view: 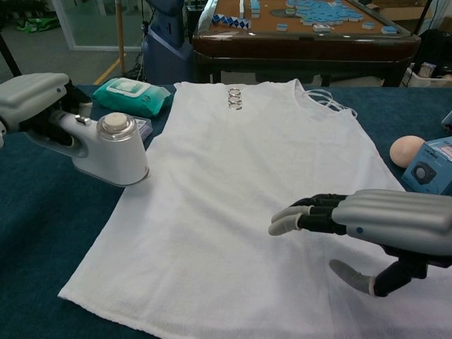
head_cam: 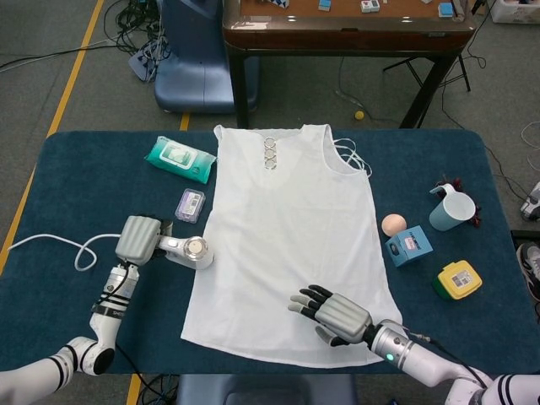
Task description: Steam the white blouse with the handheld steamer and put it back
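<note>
The white blouse (head_cam: 291, 236) (view: 247, 176) lies flat on the blue table, neckline at the far side. My left hand (head_cam: 137, 239) (view: 32, 95) grips the handle of the grey handheld steamer (head_cam: 187, 251) (view: 109, 148), whose head stands at the blouse's left edge. The steamer's white cord (head_cam: 59, 247) trails off to the left. My right hand (head_cam: 331, 314) (view: 374, 226) hovers open, fingers spread, over the blouse's lower right part and holds nothing.
A green wipes pack (head_cam: 180, 159) (view: 132, 95) and a small clear box (head_cam: 191, 205) lie left of the blouse. On the right are a peach ball (head_cam: 393, 224), a blue box (head_cam: 409, 245), a yellow box (head_cam: 459, 280) and a light blue mug (head_cam: 451, 209).
</note>
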Motion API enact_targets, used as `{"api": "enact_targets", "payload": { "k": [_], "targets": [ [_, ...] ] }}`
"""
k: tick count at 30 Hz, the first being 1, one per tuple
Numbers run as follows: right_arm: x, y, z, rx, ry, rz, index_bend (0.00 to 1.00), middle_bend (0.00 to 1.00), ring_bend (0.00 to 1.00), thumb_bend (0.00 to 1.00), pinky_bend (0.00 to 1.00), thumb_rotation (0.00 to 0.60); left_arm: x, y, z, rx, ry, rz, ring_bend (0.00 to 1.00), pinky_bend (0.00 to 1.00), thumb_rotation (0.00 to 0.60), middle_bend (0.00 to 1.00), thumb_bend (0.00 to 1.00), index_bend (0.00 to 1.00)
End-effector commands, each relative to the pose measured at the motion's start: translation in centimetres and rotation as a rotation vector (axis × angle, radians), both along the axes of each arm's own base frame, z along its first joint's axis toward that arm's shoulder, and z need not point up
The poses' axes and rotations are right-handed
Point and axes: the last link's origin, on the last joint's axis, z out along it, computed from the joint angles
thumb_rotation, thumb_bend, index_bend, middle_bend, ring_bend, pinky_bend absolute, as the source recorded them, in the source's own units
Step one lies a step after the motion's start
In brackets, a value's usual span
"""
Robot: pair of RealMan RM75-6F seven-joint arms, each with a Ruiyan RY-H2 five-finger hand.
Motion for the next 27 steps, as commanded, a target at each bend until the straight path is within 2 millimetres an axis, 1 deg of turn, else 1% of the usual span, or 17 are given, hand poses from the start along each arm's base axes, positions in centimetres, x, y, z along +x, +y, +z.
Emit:
{"api": "enact_targets", "payload": {
  "k": [1,4,7,13,17,22,23,25,26,27],
  "targets": [
    [0.5,-0.2,2.2,-0.062,-0.051,0.015,0.0,0.08,0.0,0.59,0.02,0.6,-1.1,0.1,1.6,0.034,-0.022,0.033,0.59,0.56,0.6,0.73,0.22,0.89],
    [0.4,-0.6,4.4,-0.139,-0.072,0.012,0.0,0.08,0.0,0.53,0.02,0.6,-2.4,0.0,2.6,0.053,-0.011,0.064,0.59,0.55,0.6,0.73,0.22,0.89],
    [0.2,-1.1,6.7,-0.217,-0.077,0.005,0.0,0.08,0.0,0.51,0.02,0.6,-3.8,0.0,3.0,0.056,-0.012,0.103,0.59,0.55,0.6,0.73,0.22,0.89],
    [-0.4,-1.6,10.8,-0.347,-0.078,-0.03,0.0,0.08,0.0,0.48,0.02,0.6,-6.4,0.2,2.5,0.041,-0.018,0.18,0.59,0.53,0.6,0.73,0.22,0.88],
    [-0.8,-1.5,12.8,-0.404,-0.076,-0.054,0.0,0.08,0.0,0.47,0.02,0.6,-7.3,0.4,1.7,0.024,-0.05,0.226,0.59,0.53,0.6,0.73,0.22,0.88],
    [-1.3,-1.1,14.2,-0.446,-0.075,-0.078,0.0,0.08,0.0,0.46,0.02,0.6,-8.2,0.7,0.8,0.009,-0.059,0.263,0.59,0.53,0.6,0.72,0.22,0.87],
    [-1.4,-1.1,14.4,-0.45,-0.075,-0.081,0.0,0.08,0.0,0.46,0.02,0.6,-8.3,0.7,0.7,0.006,-0.06,0.269,0.58,0.53,0.6,0.71,0.22,0.86],
    [-1.6,-1.0,14.7,-0.459,-0.076,-0.088,0.0,0.08,0.0,0.46,0.02,0.6,-8.6,0.6,0.5,-0.003,-0.062,0.279,0.55,0.53,0.6,0.66,0.22,0.79],
    [-1.7,-1.0,14.8,-0.463,-0.077,-0.091,0.0,0.08,0.0,0.46,0.02,0.6,-8.7,0.6,0.4,-0.009,-0.062,0.283,0.5,0.51,0.6,0.6,0.22,0.7],
    [-1.8,-0.9,14.9,-0.466,-0.078,-0.093,0.0,0.08,0.0,0.46,0.02,0.6,-8.8,0.6,0.4,-0.015,-0.064,0.286,0.44,0.49,0.6,0.53,0.21,0.59]
  ]
}}
